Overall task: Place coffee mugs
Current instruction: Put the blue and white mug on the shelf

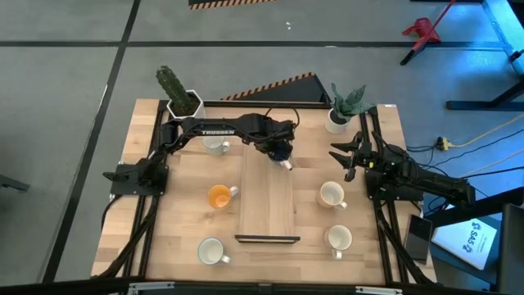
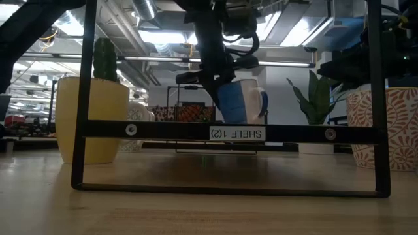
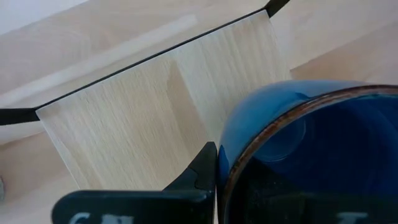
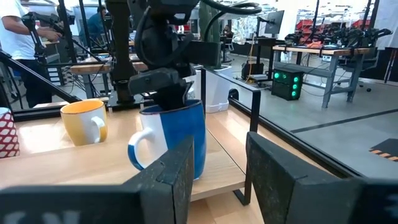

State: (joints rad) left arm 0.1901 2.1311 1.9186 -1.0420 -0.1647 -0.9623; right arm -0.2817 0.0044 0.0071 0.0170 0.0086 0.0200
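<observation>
We see the surface (image 1: 164,238) carrying a low wooden shelf (image 1: 268,205), and the left gripper (image 1: 281,154) hangs over the shelf's far end, jaws clamped shut on the rim of the blue mug (image 4: 180,138). The right gripper (image 1: 350,156) waits beside the shelf, jaws partly apart, holding nothing.

Risk as we judge it: the pinch is on the rim only, so the mug could swing or slip on release. Set down too near the shelf's edge, it could tip off.

Views: the right wrist view shows the blue mug's white handle and its base at or just above the shelf top. The high view hides that under the arm but maps the rest: orange mug (image 1: 219,197) and four white mugs (image 1: 332,194) on the surface, off the shelf. The low view adds the shelf label (image 2: 237,134).
</observation>
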